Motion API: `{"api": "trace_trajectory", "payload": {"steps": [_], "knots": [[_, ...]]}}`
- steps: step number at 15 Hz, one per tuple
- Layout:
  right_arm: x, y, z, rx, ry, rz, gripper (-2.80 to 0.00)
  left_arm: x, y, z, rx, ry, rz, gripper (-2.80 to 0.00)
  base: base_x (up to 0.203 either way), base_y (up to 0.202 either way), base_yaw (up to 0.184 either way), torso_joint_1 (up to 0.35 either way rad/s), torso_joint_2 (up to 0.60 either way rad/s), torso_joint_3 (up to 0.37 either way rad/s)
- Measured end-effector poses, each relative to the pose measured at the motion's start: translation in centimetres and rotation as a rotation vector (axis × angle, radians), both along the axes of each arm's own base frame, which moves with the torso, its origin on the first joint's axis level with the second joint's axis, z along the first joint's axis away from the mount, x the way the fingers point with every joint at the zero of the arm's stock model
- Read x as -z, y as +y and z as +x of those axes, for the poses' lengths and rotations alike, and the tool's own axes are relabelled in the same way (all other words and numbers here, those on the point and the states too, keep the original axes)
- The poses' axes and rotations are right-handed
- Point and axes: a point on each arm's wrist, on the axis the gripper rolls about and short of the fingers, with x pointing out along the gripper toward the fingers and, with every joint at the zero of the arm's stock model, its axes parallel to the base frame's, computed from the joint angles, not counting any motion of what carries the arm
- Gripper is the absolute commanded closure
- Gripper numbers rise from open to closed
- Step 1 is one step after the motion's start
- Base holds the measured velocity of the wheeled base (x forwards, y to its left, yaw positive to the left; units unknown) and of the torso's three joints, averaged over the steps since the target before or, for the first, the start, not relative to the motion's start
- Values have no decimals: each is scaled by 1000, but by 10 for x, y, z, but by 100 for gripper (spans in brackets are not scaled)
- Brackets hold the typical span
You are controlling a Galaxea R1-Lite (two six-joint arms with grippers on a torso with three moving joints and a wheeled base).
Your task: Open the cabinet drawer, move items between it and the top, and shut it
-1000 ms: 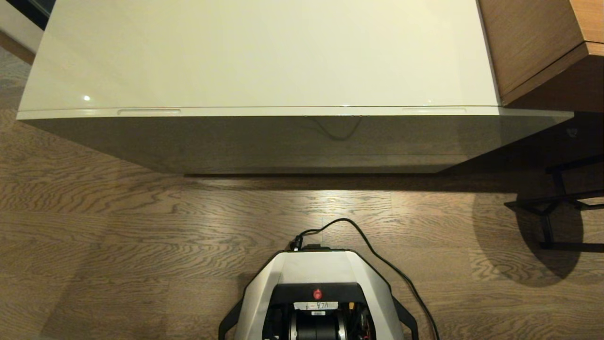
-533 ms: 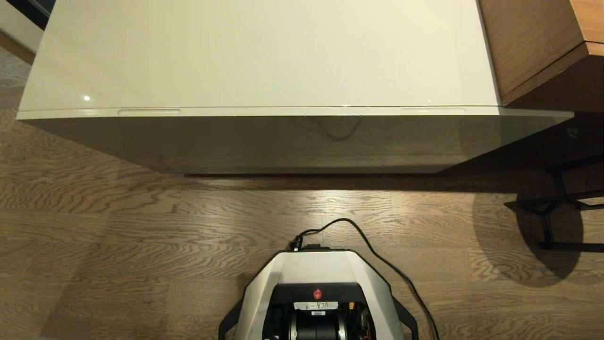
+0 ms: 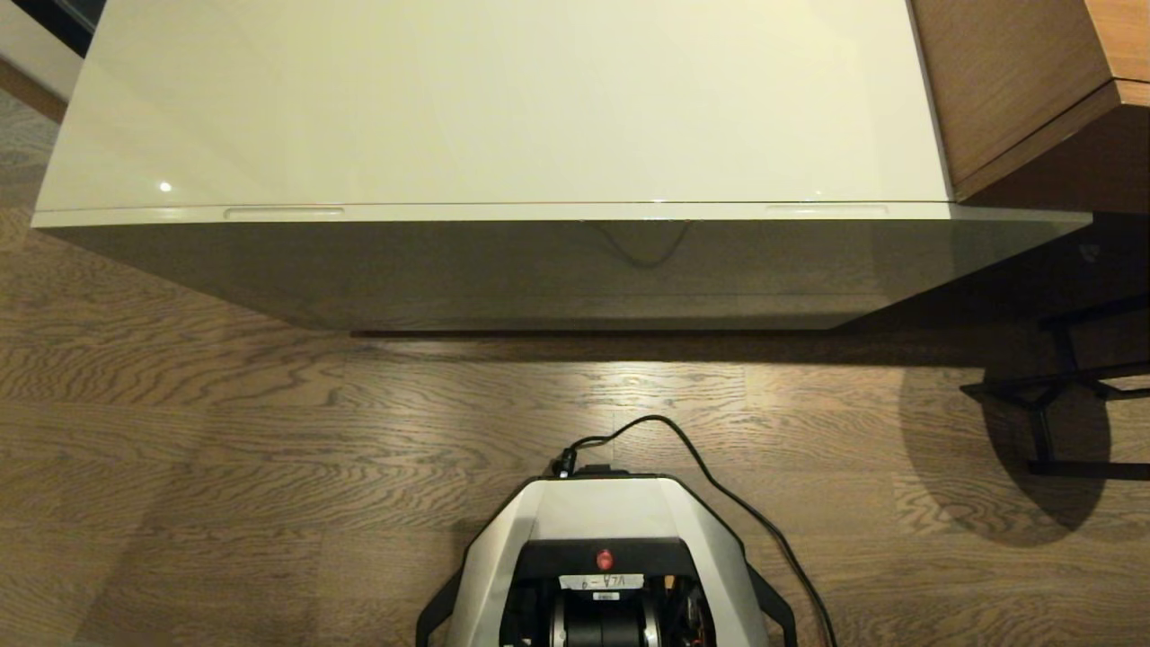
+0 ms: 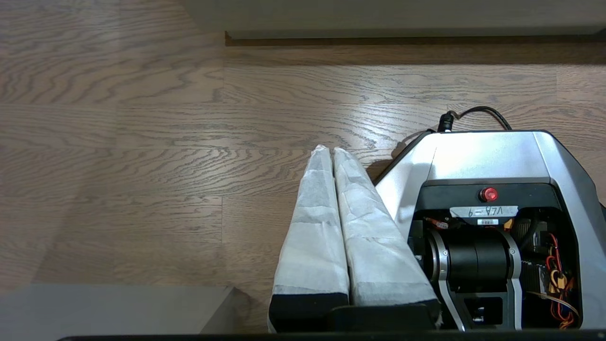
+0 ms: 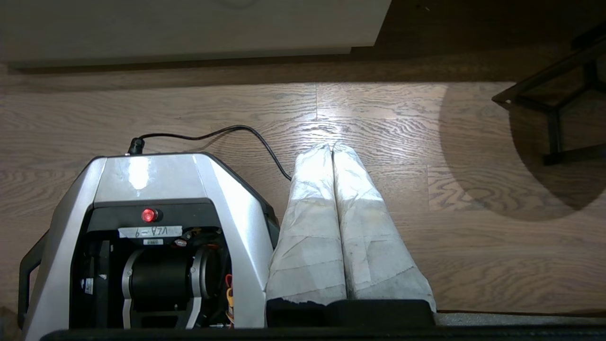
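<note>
Jaws of left gripper (image 4: 333,150) and right gripper (image 5: 332,148) pressed together, empty, before closed cabinet drawer (image 3: 557,261).

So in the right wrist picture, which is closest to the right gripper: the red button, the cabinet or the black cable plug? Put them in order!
From the right gripper:
1. Cabinet, closest, across the floor ahead.
2. Red button, on the robot's base beside the gripper.
3. Cable plug, at the base's front edge; nearly tied with the button.

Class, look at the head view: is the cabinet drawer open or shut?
Shut. The drawer front sits flush under the top, with both slots lined up along the front edge and no interior showing.
</note>
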Motion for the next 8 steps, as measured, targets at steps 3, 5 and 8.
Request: {"api": "trace_trajectory", "payload": {"steps": [3,5,8], "knots": [[0,0,0,1,0,0,0,0,0,0,1,0,0,0,0,0,0,0,0,0],[0,0,0,1,0,0,0,0,0,0,1,0,1,0,0,0,0,0,0,0],[0,0,0,1,0,0,0,0,0,0,0,0,0,0,0,0,0,0,0,0]]}}
